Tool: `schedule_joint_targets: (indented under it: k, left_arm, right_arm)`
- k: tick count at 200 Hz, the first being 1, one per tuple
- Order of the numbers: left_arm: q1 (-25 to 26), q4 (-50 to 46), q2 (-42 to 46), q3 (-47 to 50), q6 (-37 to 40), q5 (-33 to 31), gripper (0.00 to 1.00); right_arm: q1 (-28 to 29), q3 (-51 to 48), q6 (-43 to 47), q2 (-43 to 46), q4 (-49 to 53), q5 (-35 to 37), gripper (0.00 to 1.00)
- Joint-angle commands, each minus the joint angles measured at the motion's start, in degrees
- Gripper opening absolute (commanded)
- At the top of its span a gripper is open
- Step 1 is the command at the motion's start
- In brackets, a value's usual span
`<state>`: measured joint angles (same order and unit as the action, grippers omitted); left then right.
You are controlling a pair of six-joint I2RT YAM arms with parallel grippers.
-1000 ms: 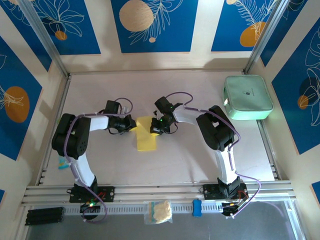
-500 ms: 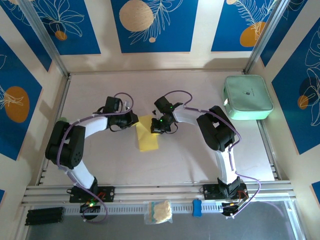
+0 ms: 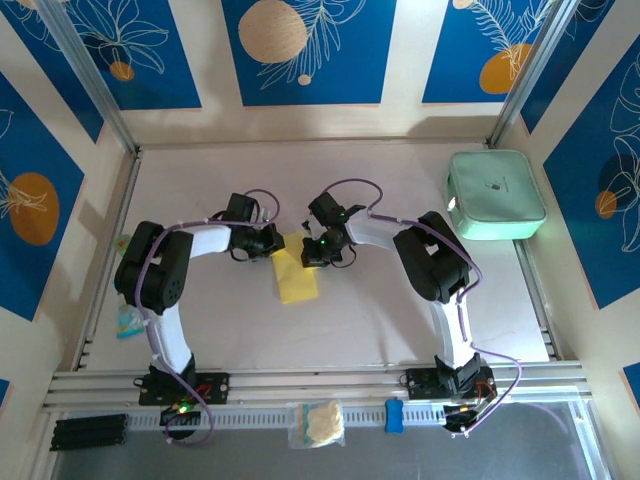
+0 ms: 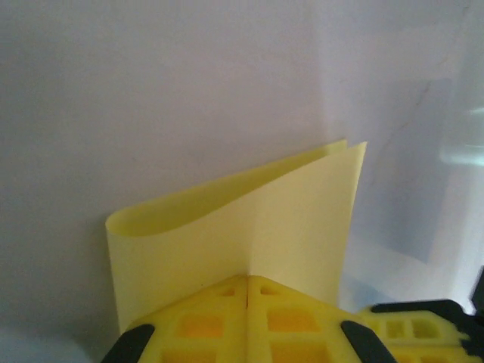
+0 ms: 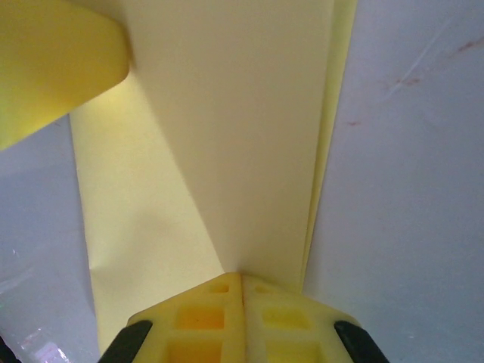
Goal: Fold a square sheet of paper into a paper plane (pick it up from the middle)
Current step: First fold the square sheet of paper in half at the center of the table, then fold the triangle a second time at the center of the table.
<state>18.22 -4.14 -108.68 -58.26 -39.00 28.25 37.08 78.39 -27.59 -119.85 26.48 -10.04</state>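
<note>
The left fingers (image 4: pixel 243 293) and right fingers (image 5: pixel 240 291) each grip an edge of the folded square sheet of paper (image 3: pixel 296 280), which extends ahead of both over the worktop (image 3: pixel 380 320).

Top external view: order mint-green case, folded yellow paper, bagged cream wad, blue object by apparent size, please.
1. mint-green case
2. folded yellow paper and bagged cream wad, about alike, so not ranked
3. blue object

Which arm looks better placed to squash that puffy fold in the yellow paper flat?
Probably the left. The left pincer grips the yellow paper nearer its rounded fold; the right pincer grips by the loose edges.
</note>
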Motion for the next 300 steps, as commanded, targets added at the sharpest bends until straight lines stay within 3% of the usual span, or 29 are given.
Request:
schedule_joint_targets:
  k: [1,61,120,149,185,234,300]
  left_arm:
    - [-1.44,-3.72,-2.05,-0.64,3.56,-3.61,0.07]
    - [-8.4,-6.73,-2.42,-2.13,9.19,-5.34,0.07]
    - [-11.32,-6.74,3.91,-2.69,10.19,0.06,0.08]
    - [-10.61,-3.64,7.86,1.63,8.02,4.5,0.08]
    - [-6.27,-0.55,9.2,4.55,4.06,7.0,0.08]
    - [-3.78,0.32,3.08,0.19,2.27,7.68,0.08]
    - [-0.01,-1.38,-3.88,-6.0,1.48,7.61,0.08]
  right_arm:
    - [-1.31,-5.2,1.97,-8.5,13.39,16.07,0.0]
    - [-1.57,-5.13,4.28,-8.65,14.17,16.72,0.0]
    - [-2.26,-4.21,5.51,-8.4,14.82,16.1,0.0]
    - [-2.67,-2.42,8.64,-6.93,16.3,12.97,0.0]
    - [-3.96,0.98,11.72,-5.99,18.34,10.8,0.01]
    - [-5.09,2.7,16.96,-5.37,17.81,5.83,0.0]
    - [-6.29,3.78,16.91,-6.36,17.64,5.81,0.01]
